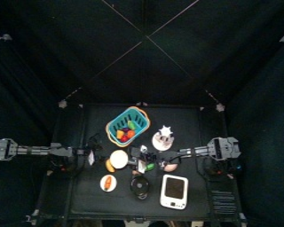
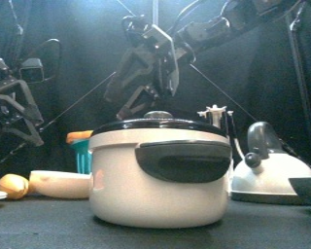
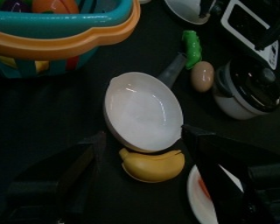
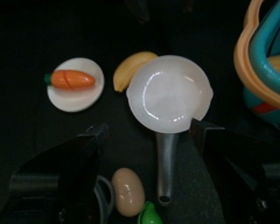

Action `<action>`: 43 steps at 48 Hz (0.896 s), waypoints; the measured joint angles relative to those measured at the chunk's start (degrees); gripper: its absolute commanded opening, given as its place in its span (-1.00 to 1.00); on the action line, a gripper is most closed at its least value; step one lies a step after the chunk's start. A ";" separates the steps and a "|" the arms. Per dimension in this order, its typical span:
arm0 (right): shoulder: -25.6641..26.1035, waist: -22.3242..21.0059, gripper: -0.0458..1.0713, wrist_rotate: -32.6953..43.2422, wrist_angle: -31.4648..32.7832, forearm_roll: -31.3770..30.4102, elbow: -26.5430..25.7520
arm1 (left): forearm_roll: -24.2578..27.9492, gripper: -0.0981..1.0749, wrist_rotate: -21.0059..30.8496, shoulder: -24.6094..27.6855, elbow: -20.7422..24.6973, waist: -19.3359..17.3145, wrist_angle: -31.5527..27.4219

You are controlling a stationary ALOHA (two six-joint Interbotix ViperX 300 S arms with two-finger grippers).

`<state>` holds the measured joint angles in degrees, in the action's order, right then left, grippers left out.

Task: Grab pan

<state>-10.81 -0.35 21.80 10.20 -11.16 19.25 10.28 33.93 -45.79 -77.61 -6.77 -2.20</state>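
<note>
Black table [image 1: 194,142] crowded with props inside seemingly closed black curtains [image 1: 50,53]

Both arms are black and silver-grey, built of jointed links with blocky housings at the joints, seen clearest on the left arm [image 2: 16,97] and right arm [image 2: 210,29] in the front view. Thin black cables loop along the links. Each gripper, left [image 3: 140,175] and right [image 4: 149,162], carries two black jaws that taper to narrow tips.
</note>
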 measured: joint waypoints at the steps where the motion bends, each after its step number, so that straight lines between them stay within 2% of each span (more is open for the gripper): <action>1: -0.26 0.00 0.92 0.00 0.09 0.09 0.09 | 0.00 0.89 0.00 0.00 0.09 -0.09 -0.09; 18: -5.10 0.00 0.92 0.00 1.23 0.18 -0.26 | -0.09 0.89 -0.09 -0.09 0.09 0.00 -0.09; 33: -7.29 -0.35 0.90 0.00 2.72 0.26 -0.35 | 0.00 0.89 -0.09 0.00 0.09 -0.18 0.00; 43: -9.05 -1.23 0.76 0.00 2.81 0.18 -0.35 | 0.00 0.89 -0.09 -0.09 0.09 -0.26 0.18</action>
<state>-19.86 -1.58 21.80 13.01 -10.99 18.90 10.28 33.84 -45.88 -77.52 -7.03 -2.02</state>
